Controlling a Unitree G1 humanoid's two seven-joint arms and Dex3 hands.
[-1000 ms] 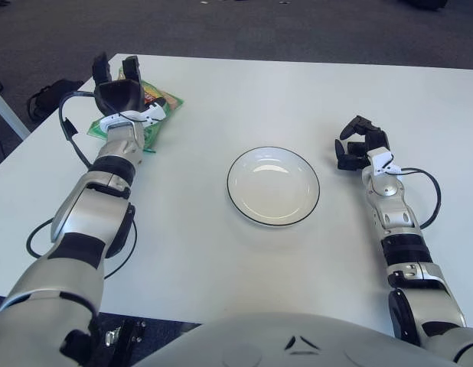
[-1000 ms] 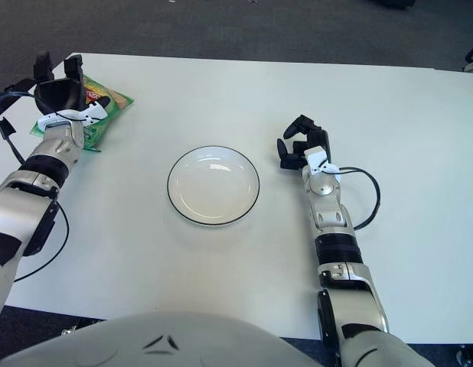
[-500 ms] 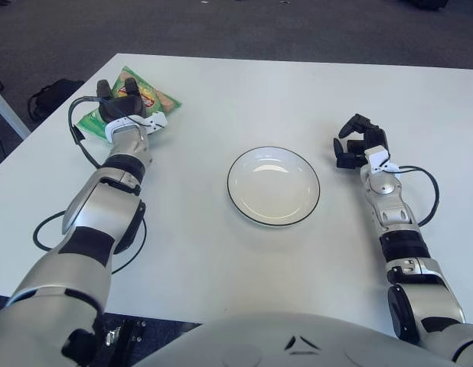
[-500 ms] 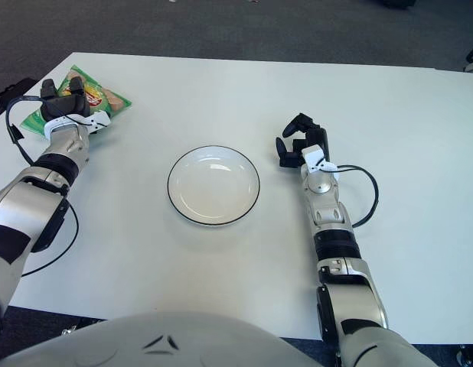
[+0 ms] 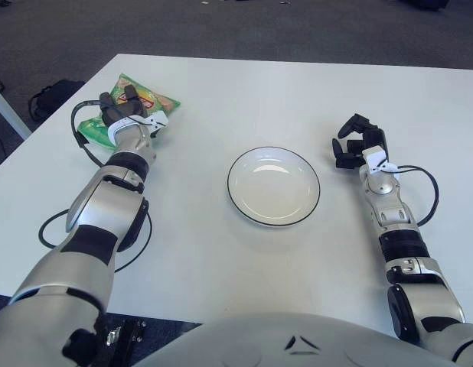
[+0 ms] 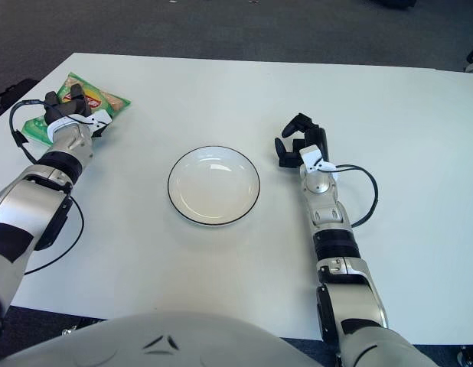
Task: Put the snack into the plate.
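— Snack [image 5: 137, 101] first: what does it look like, and where is it?
— Green crinkled bag with a yellow-and-red printed panel, lying flat near the far left corner of the white counter [image 5: 221, 252].
— Is the left hand [image 5: 126, 116] on it?
— Yes, it sits on top of the bag with its dark fingers curled down over it; the bag lies on the counter, not lifted.
— And the plate [image 5: 273, 186]?
— White, shallow, with a thin dark rim, at the middle of the counter, well apart from the bag.
— Right hand [image 5: 357, 144]?
— It shows to the right of the plate, near it, fingers curled in on themselves and holding nothing.
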